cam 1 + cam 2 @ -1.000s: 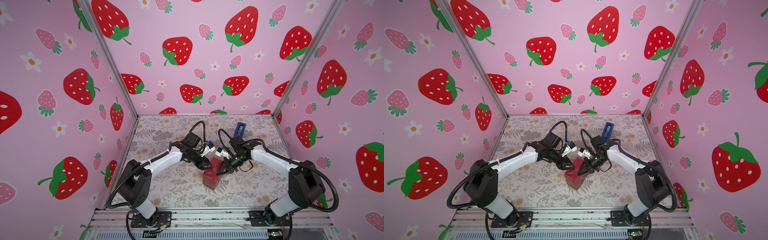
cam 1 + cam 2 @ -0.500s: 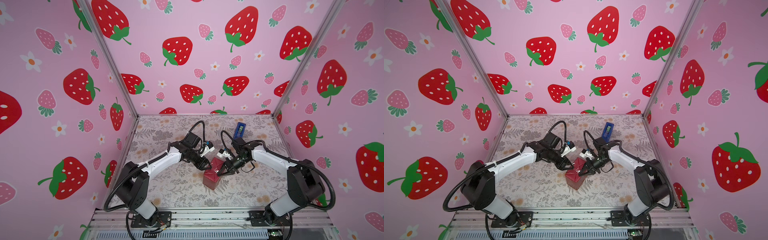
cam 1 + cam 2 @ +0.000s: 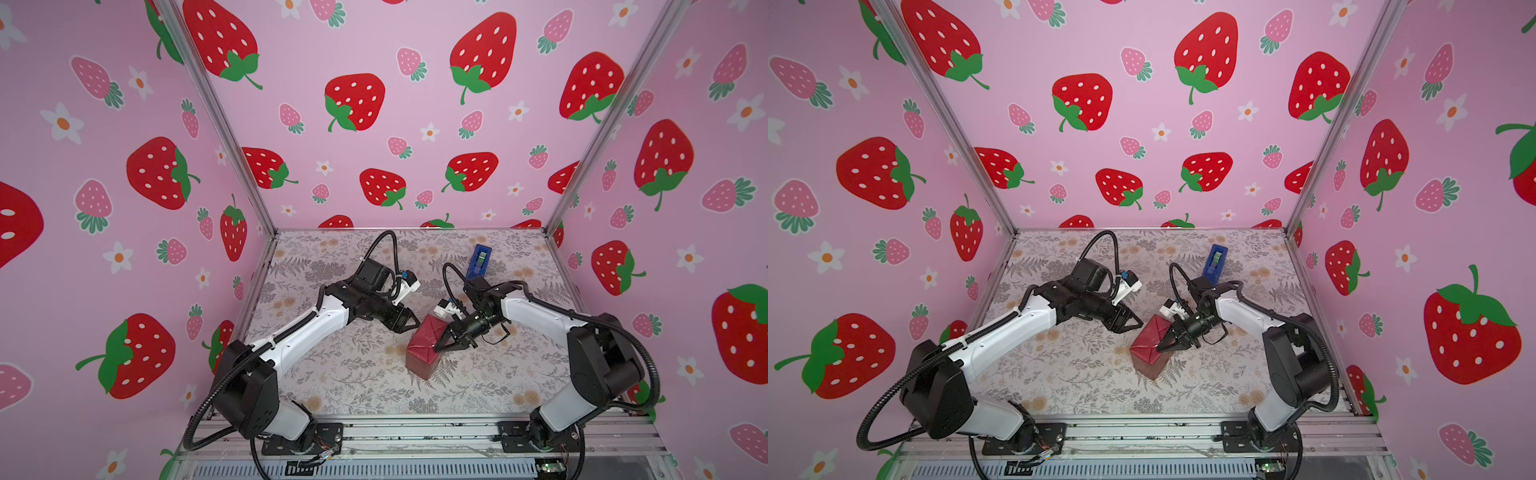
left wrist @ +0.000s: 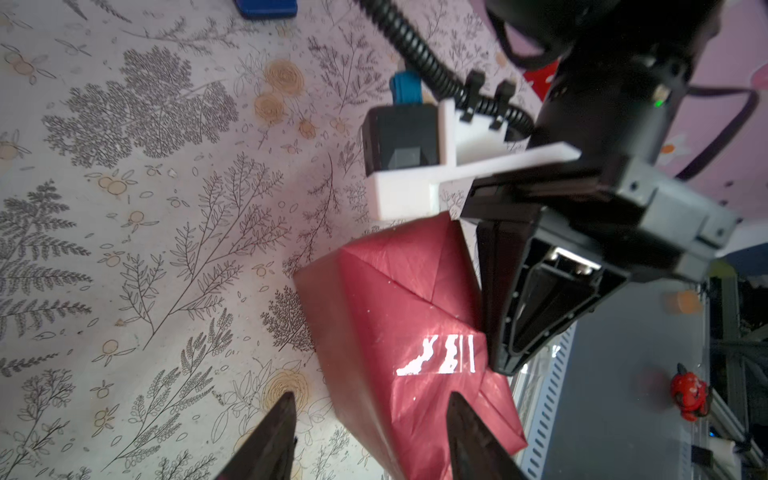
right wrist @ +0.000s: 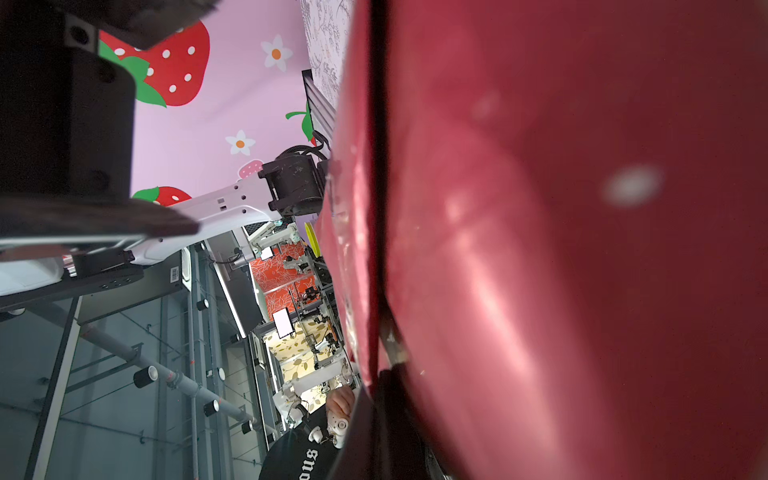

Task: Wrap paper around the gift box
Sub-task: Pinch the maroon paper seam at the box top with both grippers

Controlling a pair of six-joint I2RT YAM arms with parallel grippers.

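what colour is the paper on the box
Crimson red paper, shiny; shows best in the left wrist view.

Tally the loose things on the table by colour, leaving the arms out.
Red: 1 (paper parcel)
Blue: 1 (tape dispenser)
Total: 2
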